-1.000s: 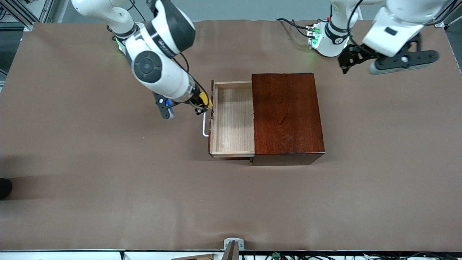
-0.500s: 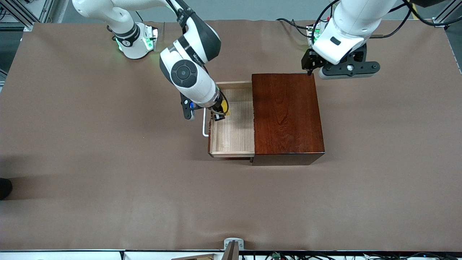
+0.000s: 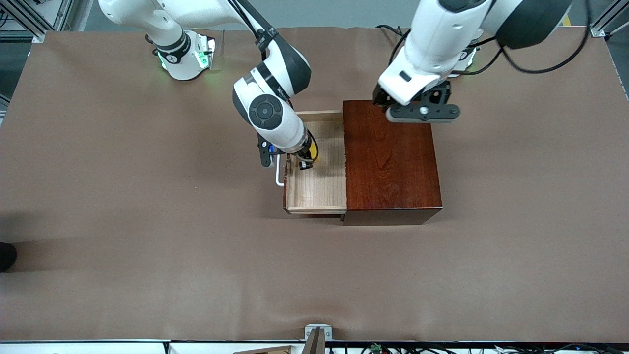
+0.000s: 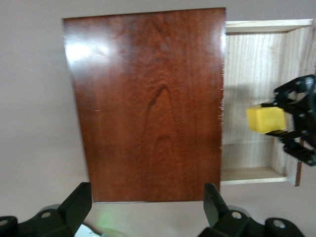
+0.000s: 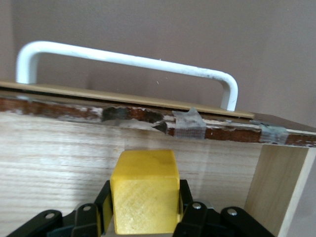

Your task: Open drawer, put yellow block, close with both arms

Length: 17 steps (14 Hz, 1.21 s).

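The drawer (image 3: 317,184) stands pulled out of the dark mahogany box (image 3: 390,157) toward the right arm's end of the table, its white handle (image 3: 279,172) outermost. My right gripper (image 3: 307,160) hangs over the drawer's pale wood floor, just inside the handle, shut on the yellow block (image 3: 315,156). In the right wrist view the block (image 5: 144,197) sits between the fingers (image 5: 101,210), with the handle (image 5: 128,61) above the drawer front (image 5: 74,106). My left gripper (image 3: 381,101) is open over the box's edge that faces the robots' bases. The left wrist view shows the box top (image 4: 148,98) and the block (image 4: 265,119).
Brown cloth covers the table (image 3: 147,221). Cables (image 3: 398,34) lie by the left arm's base. A small metal bracket (image 3: 317,334) sits at the table edge nearest the front camera, and a dark object (image 3: 6,255) pokes in at the right arm's end.
My right gripper carried the yellow block from beside the handle to over the open drawer. The left arm swung in from its end of the table to over the box.
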Tool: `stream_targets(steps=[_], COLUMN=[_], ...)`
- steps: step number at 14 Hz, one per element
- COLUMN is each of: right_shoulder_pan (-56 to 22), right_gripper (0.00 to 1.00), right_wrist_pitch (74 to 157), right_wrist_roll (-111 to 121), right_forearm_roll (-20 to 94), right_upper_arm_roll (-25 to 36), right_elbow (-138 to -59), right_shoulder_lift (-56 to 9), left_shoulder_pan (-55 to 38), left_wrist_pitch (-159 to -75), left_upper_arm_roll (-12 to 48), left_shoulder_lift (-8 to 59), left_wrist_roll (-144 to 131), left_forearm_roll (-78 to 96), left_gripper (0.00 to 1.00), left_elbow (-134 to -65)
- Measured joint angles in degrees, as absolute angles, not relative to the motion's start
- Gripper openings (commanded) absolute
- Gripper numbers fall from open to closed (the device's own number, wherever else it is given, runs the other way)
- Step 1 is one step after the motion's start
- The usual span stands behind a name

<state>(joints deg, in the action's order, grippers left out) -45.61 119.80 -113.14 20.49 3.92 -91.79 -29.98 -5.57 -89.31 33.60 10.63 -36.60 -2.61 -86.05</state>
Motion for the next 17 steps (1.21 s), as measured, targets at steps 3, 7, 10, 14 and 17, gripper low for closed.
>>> stream_targets(steps=[3, 7, 10, 14, 17], right_shoulder_pan=[-46.1, -46.1, -46.0, -43.9, -41.6], right_gripper=[0.67, 0.95, 1.00, 1.00, 1.00], right_wrist_pitch=[120.1, 119.9, 118.0, 109.5, 105.4], right_wrist_roll=[-113.2, -113.5, -113.9, -114.1, -114.1], right_forearm_roll=[20.5, 20.6, 20.6, 20.6, 20.6], right_upper_arm_roll=[3.9, 4.2, 4.8, 5.6, 5.6], right_elbow=[-91.5, -90.4, -89.3, -83.7, -80.3], right_shoulder_lift=[-30.4, -30.4, -30.4, -30.3, -30.2], left_shoulder_pan=[-8.1, -10.0, -11.0, -13.9, -16.1], left_wrist_pitch=[-92.5, -93.8, -93.8, -97.3, -101.7], left_upper_arm_roll=[33.6, 33.6, 33.6, 33.6, 33.6], left_shoulder_lift=[14.6, 17.3, 18.2, 20.6, 23.0], left_wrist_roll=[-41.1, -44.9, -47.1, -55.3, -62.3], left_forearm_roll=[-2.6, -5.6, -6.0, -6.0, -6.0], left_gripper=[1.00, 1.00, 1.00, 1.00, 1.00], left_elbow=[-86.0, -85.9, -85.9, -85.9, -85.9])
